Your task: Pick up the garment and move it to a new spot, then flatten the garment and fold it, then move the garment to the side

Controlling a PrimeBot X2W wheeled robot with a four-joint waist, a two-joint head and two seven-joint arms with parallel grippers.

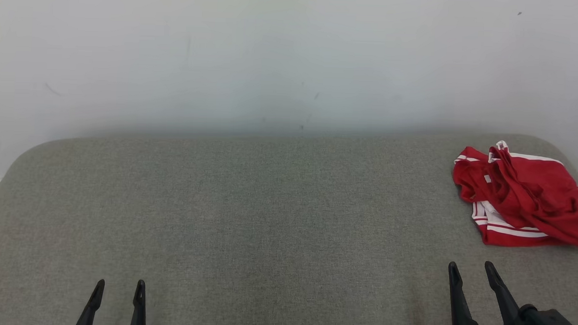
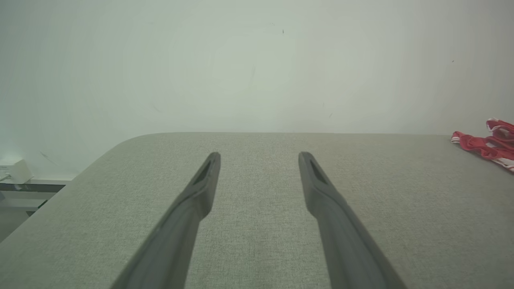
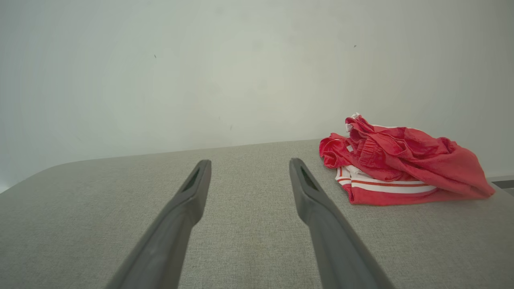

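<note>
The crumpled red fabric garment point(image 1: 528, 199), at three o'clock, carries white bands striped with red. The rounded woven-cloth tabletop point(image 1: 248, 214) is plain grey; the smooth wall point(image 1: 273, 61) at twelve, off-white. The left gripper point(image 1: 121, 282) and right gripper point(image 1: 470, 265) have black fingers.

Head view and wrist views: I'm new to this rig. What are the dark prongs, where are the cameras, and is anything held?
This is a two-armed robot. The head view looks down from its head; the dark prongs at the bottom are its left claw and right claw. Each wrist view looks along one claw's fingers. A crumpled red garment with white stripes lies on the grey padded table, at the far right, ahead of the right claw. Both claws are open and empty.
</note>
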